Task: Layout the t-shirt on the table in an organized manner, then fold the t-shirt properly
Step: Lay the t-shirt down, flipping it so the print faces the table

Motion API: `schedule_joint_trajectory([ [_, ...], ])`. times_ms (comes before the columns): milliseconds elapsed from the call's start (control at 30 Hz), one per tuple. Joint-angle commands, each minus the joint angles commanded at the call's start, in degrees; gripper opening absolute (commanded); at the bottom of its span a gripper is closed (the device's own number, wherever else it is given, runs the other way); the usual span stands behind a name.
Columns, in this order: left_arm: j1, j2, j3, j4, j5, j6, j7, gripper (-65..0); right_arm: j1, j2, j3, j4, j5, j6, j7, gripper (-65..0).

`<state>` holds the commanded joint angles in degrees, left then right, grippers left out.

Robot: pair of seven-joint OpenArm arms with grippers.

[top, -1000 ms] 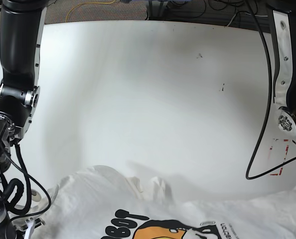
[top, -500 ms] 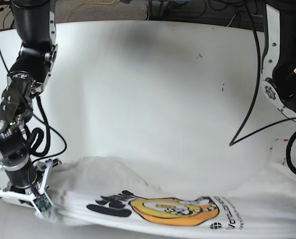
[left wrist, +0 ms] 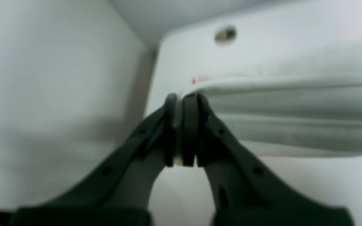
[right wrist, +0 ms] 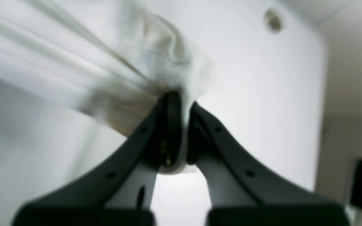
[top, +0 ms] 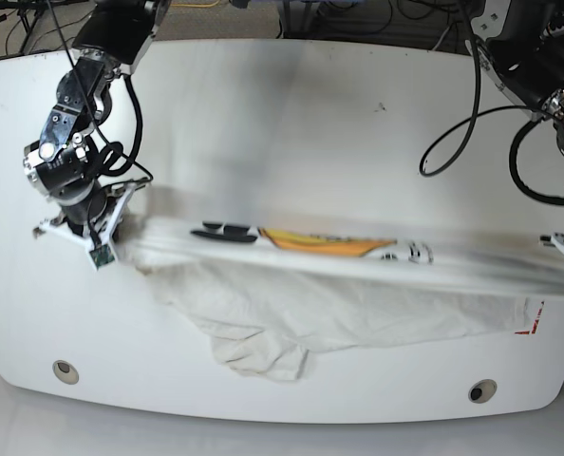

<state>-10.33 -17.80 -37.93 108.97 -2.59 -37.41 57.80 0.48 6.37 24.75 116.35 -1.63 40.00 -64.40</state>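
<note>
The t-shirt (top: 339, 285) is held taut between the clamped left gripper (left wrist: 182, 100) and right gripper (right wrist: 181, 97), apparently for spreading over the table (top: 291, 133).

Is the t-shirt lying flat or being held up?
Held up. Both grippers, left and right, pinch the t-shirt, stretching its top edge tight above the table, while the lower part sags onto it, crumpled.

The t-shirt (top: 358, 304) is white, printed with black lettering and an orange graphic (streaked by blur). The table (top: 291, 123) is white with small dark specks and a red tape mark (top: 534, 323).
</note>
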Motion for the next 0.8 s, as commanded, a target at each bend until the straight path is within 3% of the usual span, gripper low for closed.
schedule_joint_trajectory([
  [200,9.1,1.0,-2.2,0.0,0.1,-2.6,-0.2,-65.0,-7.6,-1.5,0.4,-0.1,-0.1,0.0,3.3,-65.0],
  [800,24.4,0.6,-4.3,-0.2,0.4,-2.6,-0.4,-65.0,-19.5,-1.6,0.4,-0.2,0.0,0.0,3.3,-65.0],
])
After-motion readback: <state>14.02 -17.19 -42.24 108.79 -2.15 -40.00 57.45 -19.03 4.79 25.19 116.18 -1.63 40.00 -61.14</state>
